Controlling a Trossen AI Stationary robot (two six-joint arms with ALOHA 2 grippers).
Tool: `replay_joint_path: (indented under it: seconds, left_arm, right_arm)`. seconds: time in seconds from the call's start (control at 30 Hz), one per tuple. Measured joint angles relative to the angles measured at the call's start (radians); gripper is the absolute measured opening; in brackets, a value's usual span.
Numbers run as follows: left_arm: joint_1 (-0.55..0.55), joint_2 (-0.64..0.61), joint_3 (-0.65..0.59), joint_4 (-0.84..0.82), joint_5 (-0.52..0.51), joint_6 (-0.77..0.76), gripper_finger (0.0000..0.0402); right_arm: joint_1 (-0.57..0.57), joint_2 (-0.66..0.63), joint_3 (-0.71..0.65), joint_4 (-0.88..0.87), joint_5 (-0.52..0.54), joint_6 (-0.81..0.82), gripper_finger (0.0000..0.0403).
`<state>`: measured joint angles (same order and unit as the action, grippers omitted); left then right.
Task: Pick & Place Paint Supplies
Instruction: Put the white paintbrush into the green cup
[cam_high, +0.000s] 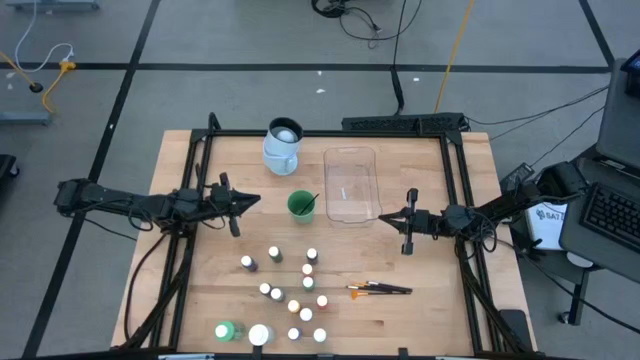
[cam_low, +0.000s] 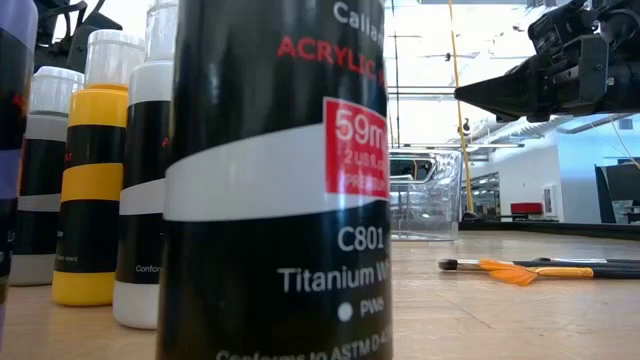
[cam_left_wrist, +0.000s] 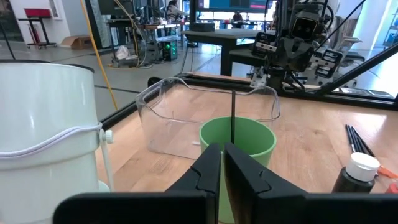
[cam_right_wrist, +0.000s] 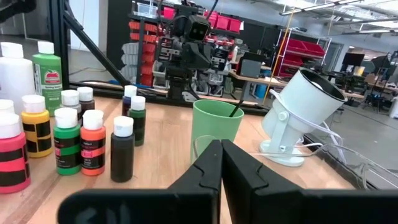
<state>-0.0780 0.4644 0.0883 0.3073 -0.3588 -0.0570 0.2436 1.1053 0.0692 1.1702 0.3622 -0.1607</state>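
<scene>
Several small white-capped paint bottles (cam_high: 290, 290) stand upright in a cluster on the wooden table's near middle, also seen in the right wrist view (cam_right_wrist: 81, 140). A larger green bottle (cam_high: 226, 330) and a white jar (cam_high: 260, 334) stand at the near edge. Thin dark brushes with orange tips (cam_high: 380, 290) lie flat to the right of the bottles. A green cup (cam_high: 301, 206) holds one upright brush (cam_left_wrist: 232, 115). My left gripper (cam_high: 255, 200) hovers shut and level just left of the cup. My right gripper (cam_high: 383, 217) hovers shut to its right. Both hold nothing.
A pale blue-white lamp (cam_high: 283, 145) stands at the far middle, with a clear plastic tub (cam_high: 352, 183) to its right, behind the cup. Black frame rails (cam_high: 190, 250) run along the table's left and right sides. Bare wood lies between the cup and the bottles.
</scene>
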Motion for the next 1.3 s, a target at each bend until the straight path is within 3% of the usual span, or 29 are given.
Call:
replay_joint_path:
  seconds: [1.3]
  left_arm:
    - [0.000, 0.000, 0.000, 0.000, 0.000, 0.000, 0.0026]
  right_arm:
    - [0.000, 0.000, 0.000, 0.007, -0.001, 0.018, 0.0000]
